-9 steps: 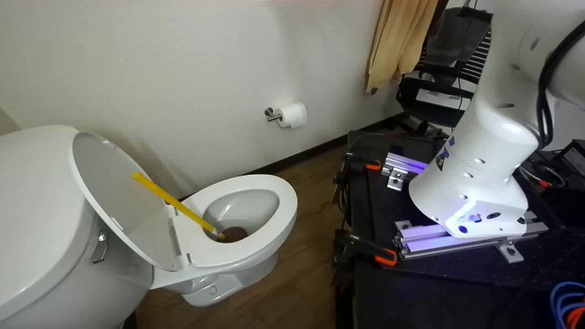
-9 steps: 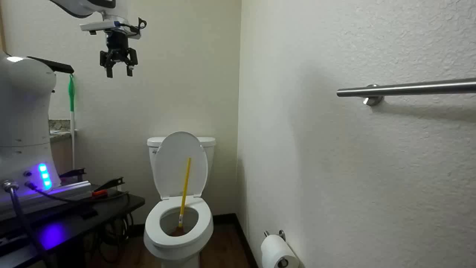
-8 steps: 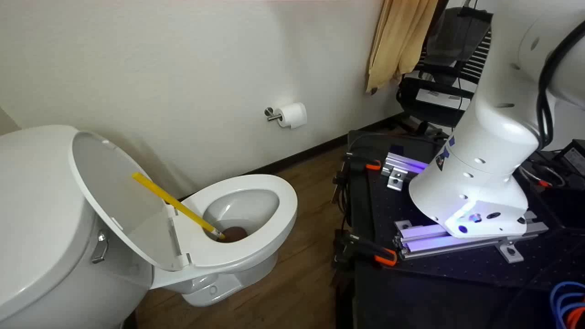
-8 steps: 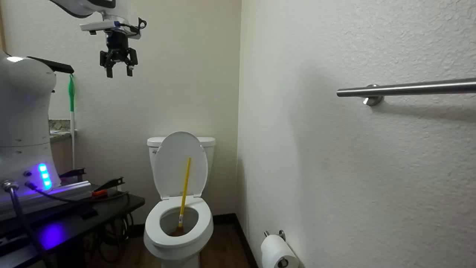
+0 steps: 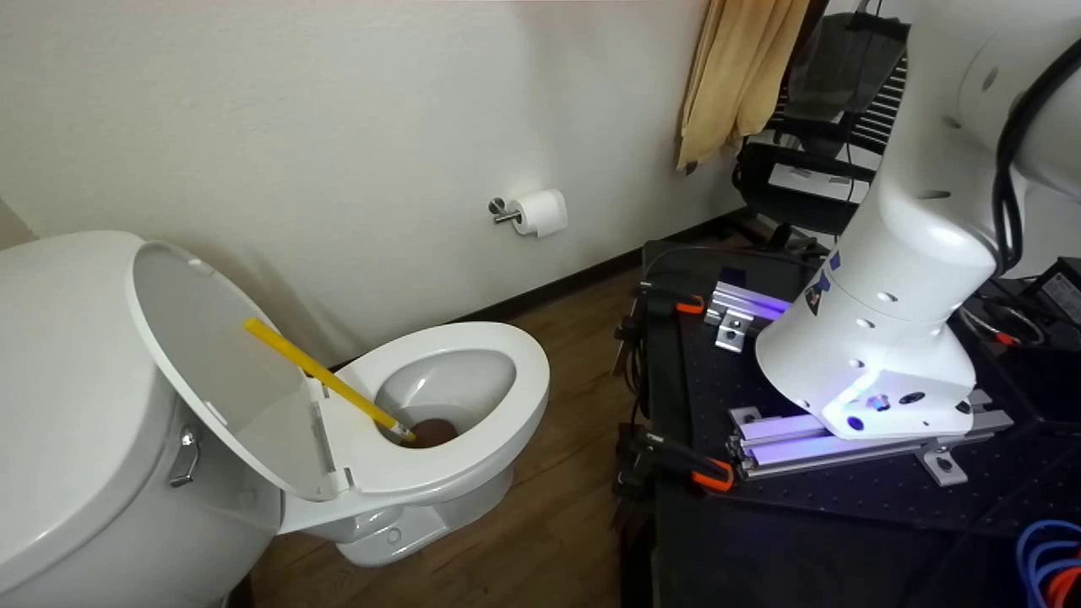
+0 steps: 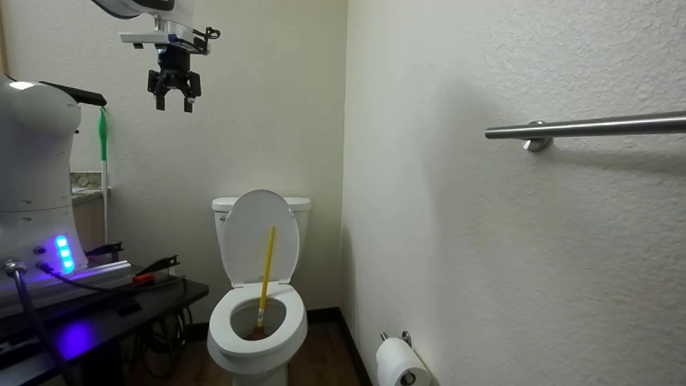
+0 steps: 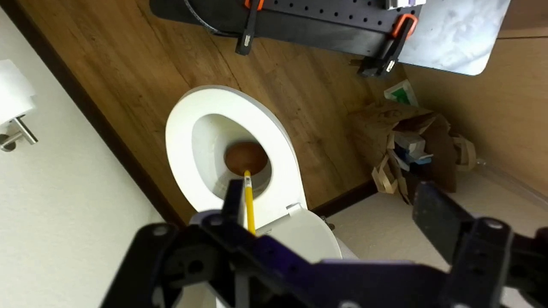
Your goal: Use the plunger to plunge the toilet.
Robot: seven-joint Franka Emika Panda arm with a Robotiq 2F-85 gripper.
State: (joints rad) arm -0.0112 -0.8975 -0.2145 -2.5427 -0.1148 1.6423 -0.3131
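The plunger stands tilted in the toilet bowl, its yellow handle (image 5: pixel 317 371) leaning toward the raised lid and its reddish-brown cup (image 5: pixel 433 432) low in the bowl. It shows in the same pose in an exterior view (image 6: pixel 266 276). In the wrist view the handle (image 7: pixel 249 201) runs down behind the left finger, its upper end hidden. The white toilet (image 5: pixel 528 380) has its lid up; its seat also shows in the wrist view (image 7: pixel 280 171). My gripper (image 6: pixel 174 104) is open and empty, pointing down, high above and left of the toilet. Its fingers are wide apart in the wrist view (image 7: pixel 332 203).
A toilet paper roll (image 5: pixel 540 213) hangs on the wall. A metal bar (image 6: pixel 584 126) sticks out from the wall. The black robot table (image 6: pixel 182 295) with orange-black clamps (image 7: pixel 381 60) stands beside the toilet. A paper bag (image 7: pixel 441 158) of items stands on the floor.
My open gripper has shifted slightly to the right in an exterior view, with the hand tilting a little. The plunger and toilet have not moved.
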